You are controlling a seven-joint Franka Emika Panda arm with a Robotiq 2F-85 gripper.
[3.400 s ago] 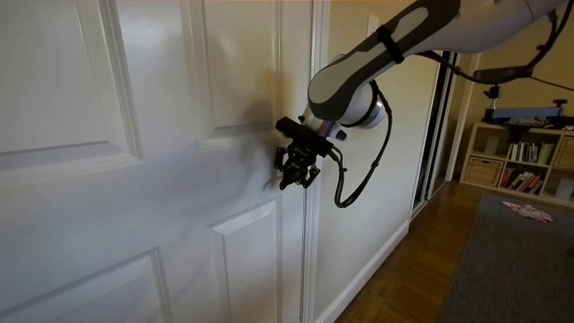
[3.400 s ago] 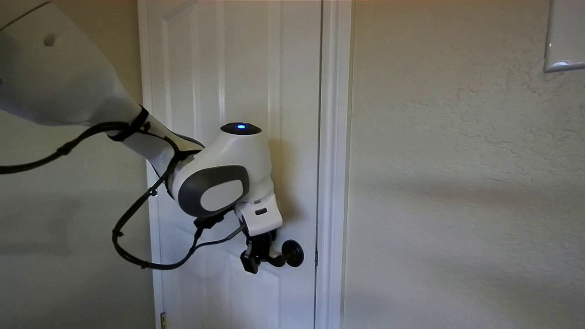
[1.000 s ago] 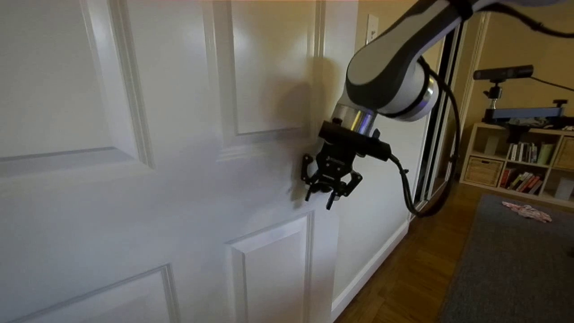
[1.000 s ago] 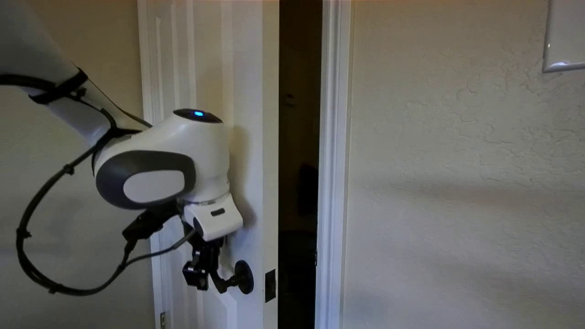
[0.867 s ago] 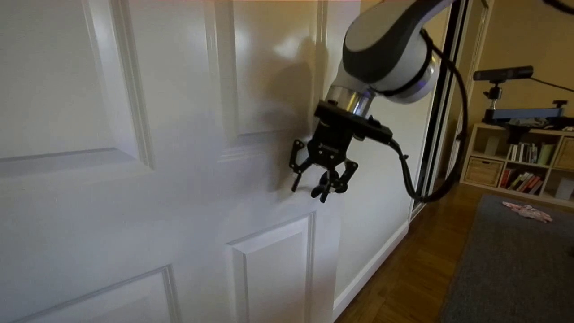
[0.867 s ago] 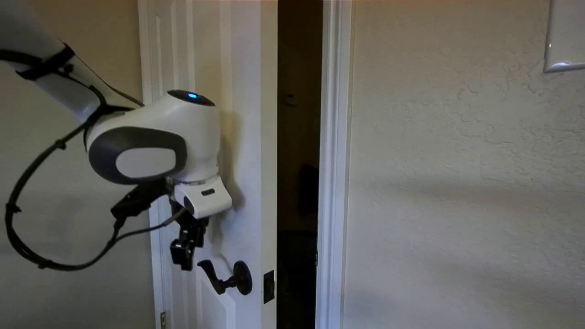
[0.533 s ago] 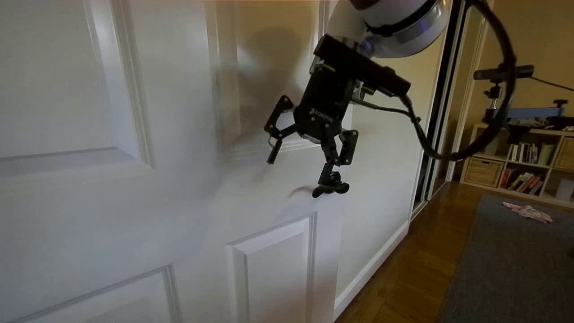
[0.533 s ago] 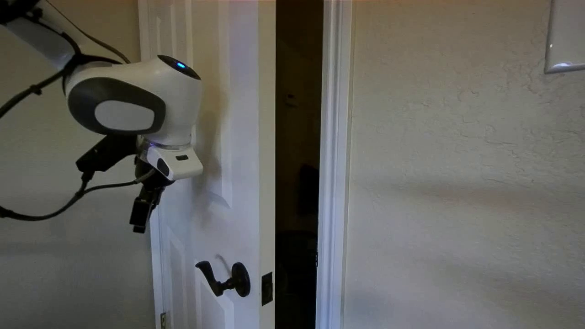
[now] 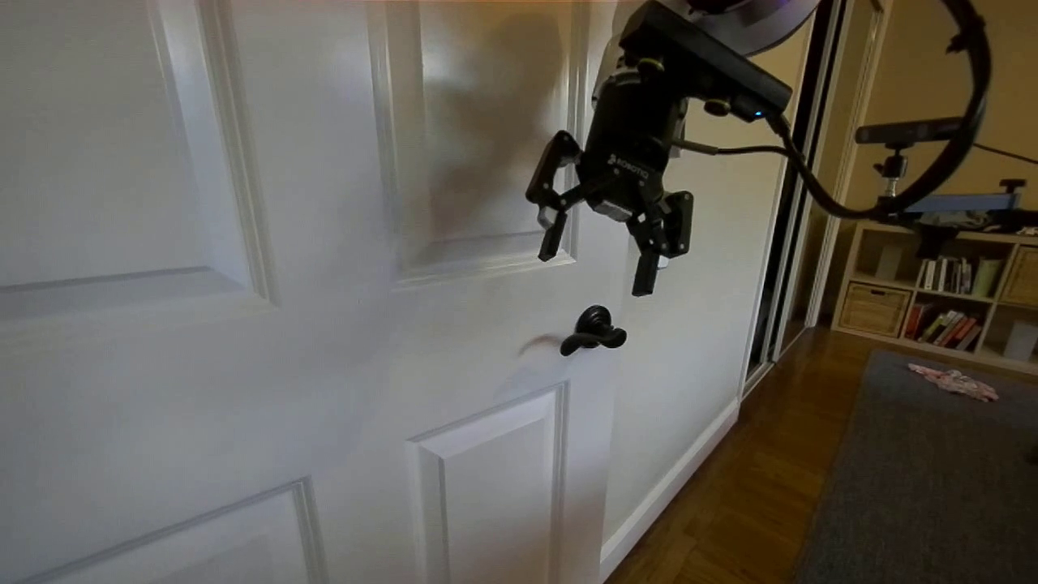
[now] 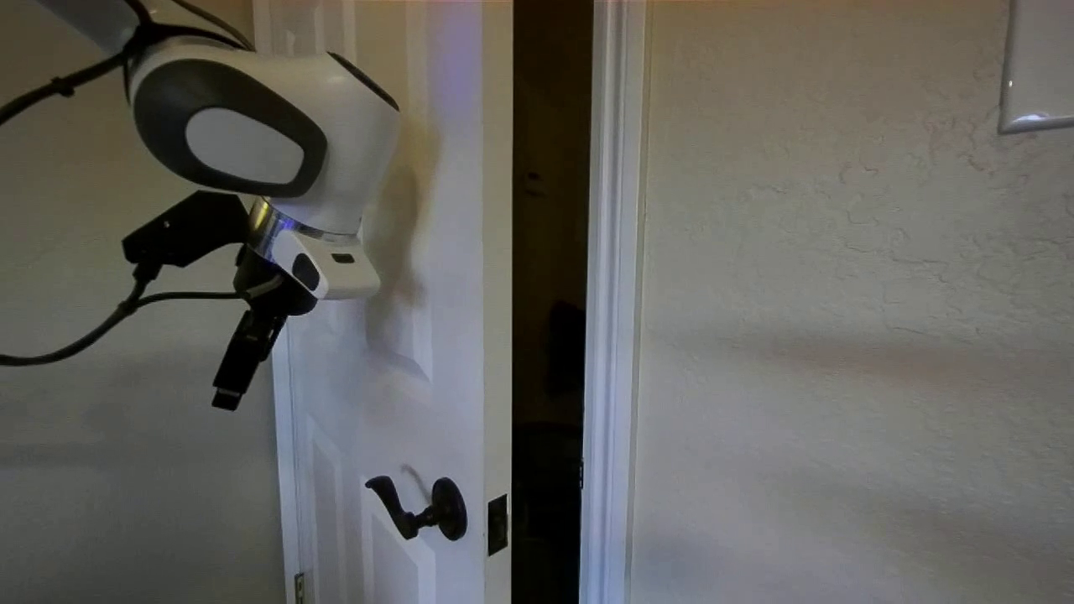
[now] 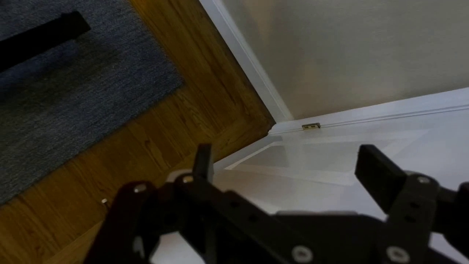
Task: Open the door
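White paint and raised rectangular panels cover the door (image 9: 349, 349), which stands ajar before you: in an exterior view a dark gap (image 10: 550, 252) shows between its free edge (image 10: 497, 335) and the white frame (image 10: 612, 302). You can see a dark latch plate (image 10: 497, 525) set in that edge, just beside the black handle (image 9: 594, 331). The curved handle points toward the hinge side, and its own thin shadow curls on the paint beside it. Past the frame you see a textured, pale wall (image 10: 839, 335).

Your gripper (image 9: 598, 269) is released, its two fingers (image 9: 645, 276) spread well apart. It hangs higher than the handle and apart from it in both exterior views, slanting with the fingers lowest. The arm (image 10: 344, 143) reaches in above, and a soft shadow (image 9: 503, 105) lies on the door behind your gripper. A black cable (image 9: 979, 77) loops out to the side.

From the wrist view you look down past the fingers at a brass-coloured hinge (image 11: 311, 126) where door and frame meet, a white baseboard (image 11: 250, 66), a wooden floor (image 11: 220, 95) and a grey-blue rug (image 11: 110, 91). A dark strip (image 11: 40, 38) crosses over part of the rug; you cannot tell what it is.

Farther back, an exterior view gives you a shelf unit (image 9: 866, 261) holding books (image 9: 947, 276) and woven baskets (image 9: 874, 310). A bar-shaped dark device (image 9: 900, 132) sits on a stand (image 9: 894, 168) above it, and a crumpled pinkish cloth (image 9: 957, 383) lies on the rug.
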